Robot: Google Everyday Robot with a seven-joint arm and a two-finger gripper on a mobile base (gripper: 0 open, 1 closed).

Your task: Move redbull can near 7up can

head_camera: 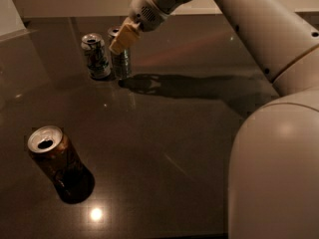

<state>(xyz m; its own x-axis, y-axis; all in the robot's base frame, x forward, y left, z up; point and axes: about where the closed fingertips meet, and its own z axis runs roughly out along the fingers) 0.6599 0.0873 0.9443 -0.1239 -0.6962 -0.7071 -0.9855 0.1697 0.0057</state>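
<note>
Between the fingers (124, 34) of the gripper (118, 46), which are closed about its upper part, the redbull can (121, 63) is held upright, long axis vertical, with the 7up can (95, 56) just beside it, away from the arm.

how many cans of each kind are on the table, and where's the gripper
7up can: 1
redbull can: 1
brown can: 1
Total: 3 cans
The gripper holds the redbull can near its top, right beside the 7up can.
</note>
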